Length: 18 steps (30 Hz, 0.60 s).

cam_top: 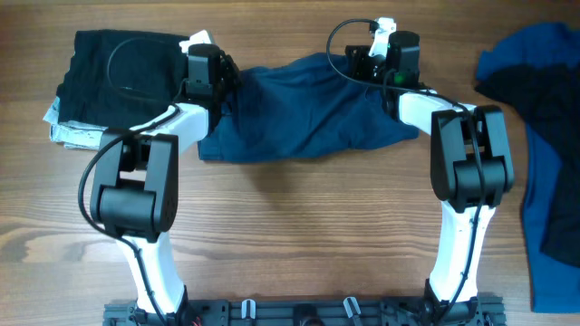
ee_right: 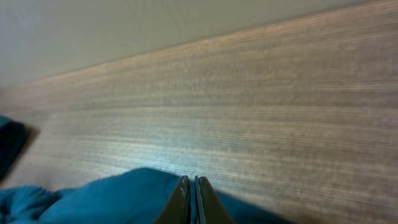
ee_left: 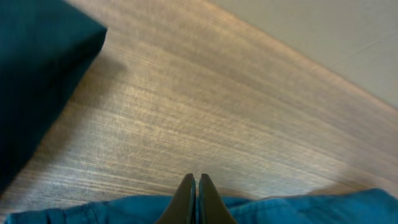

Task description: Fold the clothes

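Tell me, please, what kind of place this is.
Probably a robot test bench, not a home: a left arm and a right arm at a wooden table, a blue garment between them, a black folded pile beside.

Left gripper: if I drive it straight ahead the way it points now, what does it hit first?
Probably nothing soon: ahead of the left gripper lies bare table to its far edge. The dark folded clothes sit off to its left, though depth is unclear.
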Motion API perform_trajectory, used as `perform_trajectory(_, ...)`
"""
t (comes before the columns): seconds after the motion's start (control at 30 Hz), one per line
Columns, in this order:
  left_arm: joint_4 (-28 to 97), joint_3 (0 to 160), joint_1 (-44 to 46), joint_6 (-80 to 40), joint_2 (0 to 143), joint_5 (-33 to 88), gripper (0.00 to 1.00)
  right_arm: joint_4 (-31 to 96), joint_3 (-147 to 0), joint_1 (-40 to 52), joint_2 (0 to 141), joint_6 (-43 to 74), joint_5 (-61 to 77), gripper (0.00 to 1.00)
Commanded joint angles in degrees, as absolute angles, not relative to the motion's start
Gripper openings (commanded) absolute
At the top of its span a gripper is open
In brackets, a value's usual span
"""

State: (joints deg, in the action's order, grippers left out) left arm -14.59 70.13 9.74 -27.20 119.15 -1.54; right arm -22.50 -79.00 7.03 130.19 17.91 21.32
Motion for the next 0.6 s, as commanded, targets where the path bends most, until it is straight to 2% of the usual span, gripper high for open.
perform_trajectory(0.0,-13.7,71.7,9.8,-25.7,108.9,-2.0,0.04,-15.6,-79.4,6.4,120.9,16.5,27.4,0.10)
perform_trajectory(0.17,-0.8,71.7,11.8,-25.7,98.8,4.0,0.04,7.7,-79.4,6.4,110.3,13.1,28.2,0.08)
perform_trajectory(0.3,9.5,71.7,14.3,-25.8,97.2,11.0,0.04,26.6,-79.4,6.4,104.6,7.4,26.9,0.04)
perform_trajectory(0.47,15.0,71.6,18.1,-26.2,102.1,12.1,0.04,38.4,-78.8,6.4,105.4,7.4,25.1,0.04)
perform_trajectory(0.57,14.8,71.6,20.5,-26.2,106.7,13.1,0.04,40.4,-75.9,6.4,106.5,6.5,24.9,0.04)
